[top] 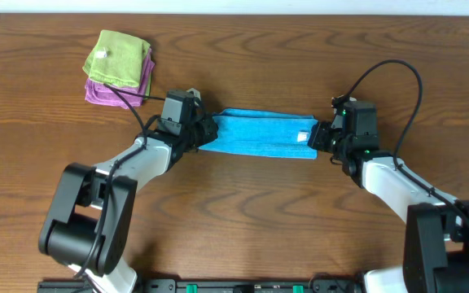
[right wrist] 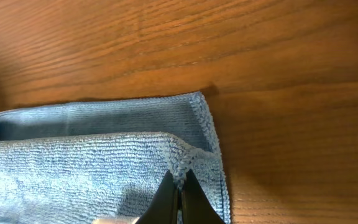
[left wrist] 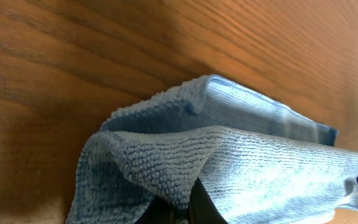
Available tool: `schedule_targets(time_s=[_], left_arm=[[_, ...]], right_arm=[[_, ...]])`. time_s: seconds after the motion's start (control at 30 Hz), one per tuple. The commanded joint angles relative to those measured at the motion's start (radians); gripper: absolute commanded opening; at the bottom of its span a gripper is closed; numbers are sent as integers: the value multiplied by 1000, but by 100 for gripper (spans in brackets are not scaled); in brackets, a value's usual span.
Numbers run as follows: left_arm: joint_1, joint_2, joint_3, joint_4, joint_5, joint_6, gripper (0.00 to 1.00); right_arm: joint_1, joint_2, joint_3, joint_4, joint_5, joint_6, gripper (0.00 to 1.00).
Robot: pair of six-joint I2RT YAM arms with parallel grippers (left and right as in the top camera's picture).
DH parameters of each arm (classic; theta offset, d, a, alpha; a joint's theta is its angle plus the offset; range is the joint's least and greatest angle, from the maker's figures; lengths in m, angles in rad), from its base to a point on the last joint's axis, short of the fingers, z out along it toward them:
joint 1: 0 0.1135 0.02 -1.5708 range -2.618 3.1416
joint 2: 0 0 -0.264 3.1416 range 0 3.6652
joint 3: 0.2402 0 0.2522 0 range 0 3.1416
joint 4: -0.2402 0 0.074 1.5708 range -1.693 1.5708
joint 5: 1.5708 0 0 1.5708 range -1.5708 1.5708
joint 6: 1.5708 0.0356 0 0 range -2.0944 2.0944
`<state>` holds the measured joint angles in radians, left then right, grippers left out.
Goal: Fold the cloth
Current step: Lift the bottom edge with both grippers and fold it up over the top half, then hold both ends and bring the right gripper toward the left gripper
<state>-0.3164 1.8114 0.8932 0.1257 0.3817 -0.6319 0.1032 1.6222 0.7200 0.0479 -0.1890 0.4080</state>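
Sky-blue cloth (top: 259,134) on wooden table (top: 300,212)

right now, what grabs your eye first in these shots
The bright blue cloth lies as a folded strip mid-table, pinched at both ends: the left gripper shut on one end, the right gripper on the tagged end. A light green cloth sits on a purple cloth at the far left.
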Motion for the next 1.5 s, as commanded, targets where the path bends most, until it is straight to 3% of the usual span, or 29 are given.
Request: schedule_targets(time_s=[0.0, 0.47, 0.5, 0.53, 0.6, 0.77, 0.9, 1.07, 1.17, 1.23, 1.3, 1.37, 1.47], left_arm=[[15, 47, 31, 13, -82, -3, 6], [15, 78, 73, 32, -123, 0, 7], [15, 78, 73, 32, -123, 0, 12], [15, 78, 73, 32, -123, 8, 23], [16, 76, 73, 28, -123, 35, 58], [31, 34, 73, -7, -123, 74, 87], [45, -34, 73, -47, -123, 79, 92], [46, -91, 73, -63, -112, 62, 92], [46, -107, 73, -61, -74, 25, 86], [45, -105, 73, -61, -40, -6, 70], [35, -98, 73, -61, -25, -21, 40], [26, -89, 73, -51, -26, -21, 22], [13, -62, 73, -21, -27, -27, 9]], right_arm=[[-10, 8, 14, 9, 128, -33, 1], [11, 85, 14, 83, 159, -51, 2], [14, 85, 14, 83, 162, -51, 7], [16, 85, 14, 82, 163, -51, 20], [16, 76, 14, 69, 159, -50, 47], [16, -2, 14, 36, 159, -50, 54], [15, -74, 14, 2, 163, -50, 58], [15, -107, 14, -46, 163, -50, 59], [15, -108, 14, -81, 163, -36, 61], [15, -108, 14, -109, 163, 2, 62], [15, -108, 14, -130, 163, 50, 63], [15, -107, 14, -146, 163, 107, 66], [15, -103, 14, -155, 163, 154, 68]])
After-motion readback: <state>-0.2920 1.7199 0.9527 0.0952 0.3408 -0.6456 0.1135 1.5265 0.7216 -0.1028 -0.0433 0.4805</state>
